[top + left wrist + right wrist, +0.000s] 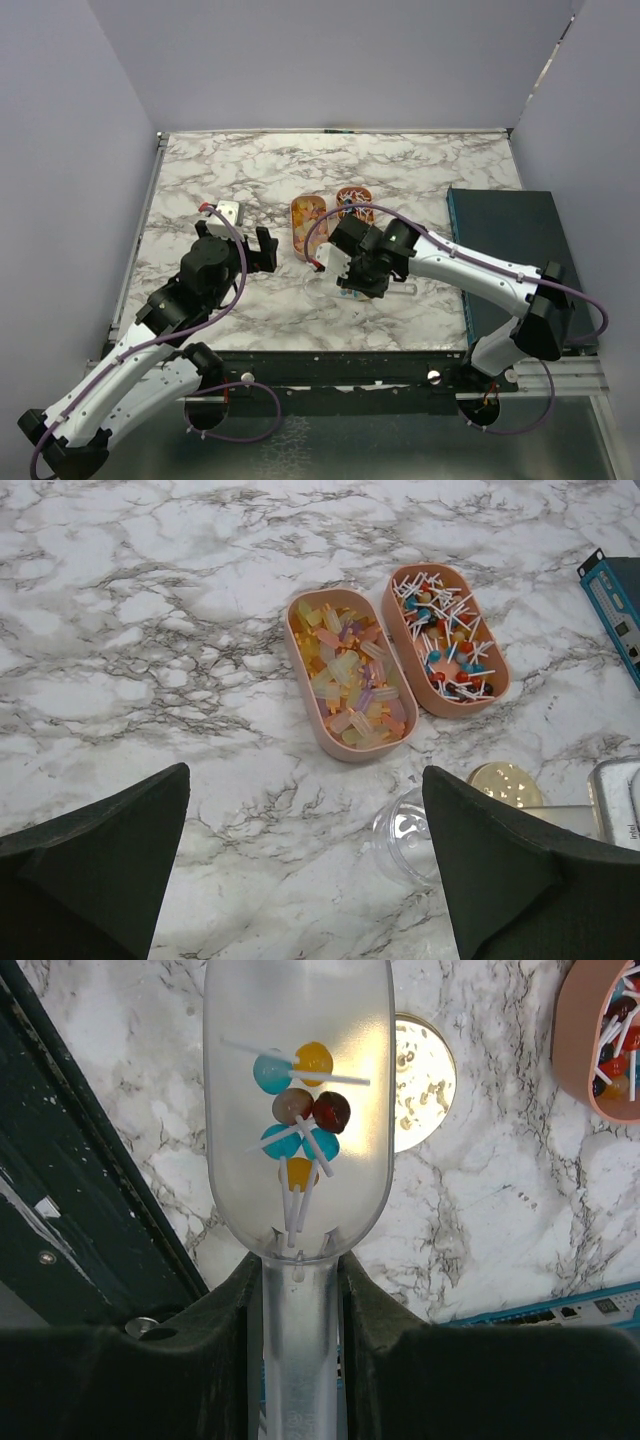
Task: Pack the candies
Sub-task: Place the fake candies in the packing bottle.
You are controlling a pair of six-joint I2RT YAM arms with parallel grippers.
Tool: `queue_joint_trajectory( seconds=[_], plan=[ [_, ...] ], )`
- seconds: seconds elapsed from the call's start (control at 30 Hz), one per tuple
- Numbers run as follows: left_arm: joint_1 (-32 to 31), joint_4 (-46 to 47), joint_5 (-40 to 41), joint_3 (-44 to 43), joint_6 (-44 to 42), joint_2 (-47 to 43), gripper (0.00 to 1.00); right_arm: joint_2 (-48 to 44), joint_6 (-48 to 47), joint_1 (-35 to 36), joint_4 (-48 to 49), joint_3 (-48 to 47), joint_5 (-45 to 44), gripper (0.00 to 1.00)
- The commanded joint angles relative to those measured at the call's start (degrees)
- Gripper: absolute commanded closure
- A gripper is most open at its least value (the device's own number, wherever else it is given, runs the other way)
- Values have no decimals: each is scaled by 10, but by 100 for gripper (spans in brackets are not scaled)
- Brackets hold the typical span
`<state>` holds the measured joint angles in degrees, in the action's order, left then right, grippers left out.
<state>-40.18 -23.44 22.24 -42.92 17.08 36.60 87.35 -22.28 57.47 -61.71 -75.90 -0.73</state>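
- Right claw (300, 1295) pinches the handle of a clear scoop (235, 1185) that holds several candies (300, 1110) on sticks, above a gold lid (425, 1080).
- Left claw (305, 865) is spread wide above the bench (150, 630).
- More candies fill 2 oval trays (292, 645) there.

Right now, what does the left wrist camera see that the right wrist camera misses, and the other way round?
Only the left wrist view shows the oval tray of pastel sweets and a clear jar just ahead of the wide-open left gripper. Only the right wrist view shows a few lollipops loaded in the clear scoop, with the right gripper clamped on its handle. Both show the gold lid, the lollipop tray and the marble table.
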Motion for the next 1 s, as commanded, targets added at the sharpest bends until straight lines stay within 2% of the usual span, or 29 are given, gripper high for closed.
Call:
queue_joint_trajectory(
  seconds=[0.0,0.7,0.97],
  plan=[
    [3,-7,9,7,-1,-13,1,18,19,13,-48,-32,-55,100],
    [3,-8,2,8,-3,-28,1,82,32,68,-119,-89,-209,100],
    [3,-8,2,9,-2,-30,1,87,32,80,-126,-104,-239,100]
  ],
)
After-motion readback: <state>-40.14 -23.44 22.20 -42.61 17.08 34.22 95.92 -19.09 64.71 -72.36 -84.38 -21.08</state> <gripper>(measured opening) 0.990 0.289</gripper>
